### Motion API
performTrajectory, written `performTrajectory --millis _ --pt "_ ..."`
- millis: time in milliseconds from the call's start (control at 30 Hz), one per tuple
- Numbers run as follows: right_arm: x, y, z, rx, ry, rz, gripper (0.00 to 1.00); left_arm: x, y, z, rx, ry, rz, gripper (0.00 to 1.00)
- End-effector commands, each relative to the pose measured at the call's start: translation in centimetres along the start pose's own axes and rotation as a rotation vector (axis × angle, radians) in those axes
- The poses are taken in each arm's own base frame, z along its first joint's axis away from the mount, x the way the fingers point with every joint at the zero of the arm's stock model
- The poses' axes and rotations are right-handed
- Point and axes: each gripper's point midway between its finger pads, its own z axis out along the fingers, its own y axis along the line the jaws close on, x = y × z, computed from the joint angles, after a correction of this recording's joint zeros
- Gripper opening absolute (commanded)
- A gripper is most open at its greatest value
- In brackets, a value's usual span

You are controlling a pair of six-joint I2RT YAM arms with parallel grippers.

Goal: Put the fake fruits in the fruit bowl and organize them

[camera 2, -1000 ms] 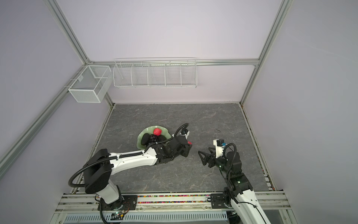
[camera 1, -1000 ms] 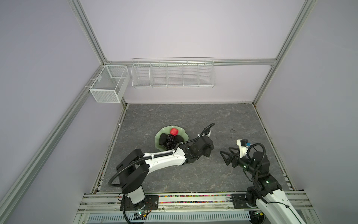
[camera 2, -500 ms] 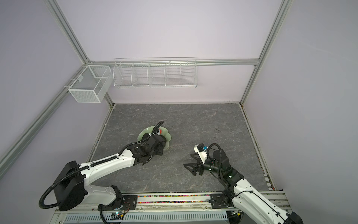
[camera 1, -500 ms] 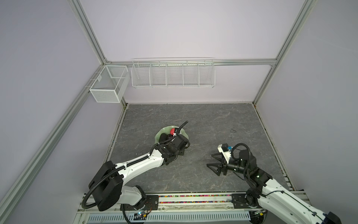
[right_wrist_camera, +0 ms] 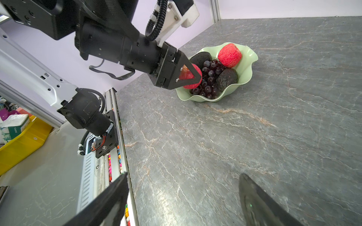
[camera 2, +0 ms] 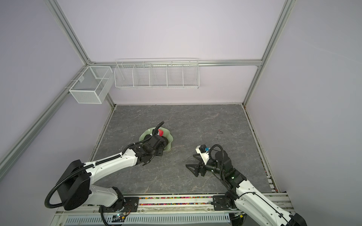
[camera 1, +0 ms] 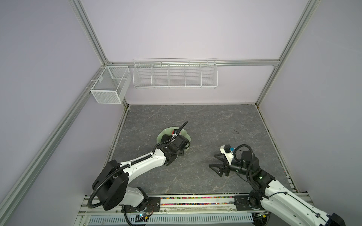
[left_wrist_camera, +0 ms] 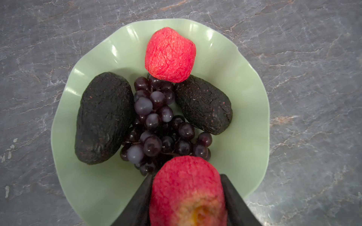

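We have swung the left gripper (right_wrist_camera: 193, 77) over the bowl (left_wrist_camera: 244, 97), clamped on the last apple (left_wrist_camera: 188, 195). Grapes (left_wrist_camera: 156, 125), avocados (left_wrist_camera: 103, 117) and the other apple (left_wrist_camera: 170, 54) lie inside, so only the drop remains. The right gripper (camera 1: 212, 160) has drawn back, wide open and empty.

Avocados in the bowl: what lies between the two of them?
The grapes fill the gap between one avocado and the other avocado; the left wrist view shows this best.

Lilac walls (camera 1: 186, 29), aluminium frame (camera 1: 244, 63), grey marbled tabletop (camera 1: 215, 121), long wire rack (camera 1: 174, 78), mesh basket (camera 1: 109, 86).
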Motion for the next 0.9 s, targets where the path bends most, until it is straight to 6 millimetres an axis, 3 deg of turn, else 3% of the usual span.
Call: performTrajectory --millis 0,233,500,600,700,767,867 --pt "-1.2 0.4 -0.2 -0.001 -0.031 -0.047 0.89 0.7 0.1 0.8 -0.010 0.024 -0.007 0.48" --pt "-1.1 0.1 -0.2 0.015 -0.029 -0.043 0.89 0.8 0.3 0.5 -0.011 0.027 -0.009 0.65" --pt "-1.2 -0.5 -0.2 0.047 -0.031 -0.033 0.89 -0.2 0.5 -1.0 0.017 -0.013 -0.022 0.68" --pt "-1.4 -1.7 -0.5 0.122 -0.052 -0.014 0.89 -1.8 0.7 -3.1 0.058 -0.086 -0.035 0.69" --pt "-1.9 -2.6 -1.5 0.189 -0.077 -0.026 0.89 -4.3 2.2 -6.4 0.059 -0.216 -0.043 0.70" --pt "-2.4 -4.3 -2.6 0.279 -0.123 0.000 0.89 -6.1 4.0 -8.9 0.029 -0.338 -0.052 0.73" --pt "-2.7 -6.7 -4.1 0.376 -0.168 0.071 0.89 -7.4 7.3 -10.9 -0.021 -0.412 -0.108 0.80"
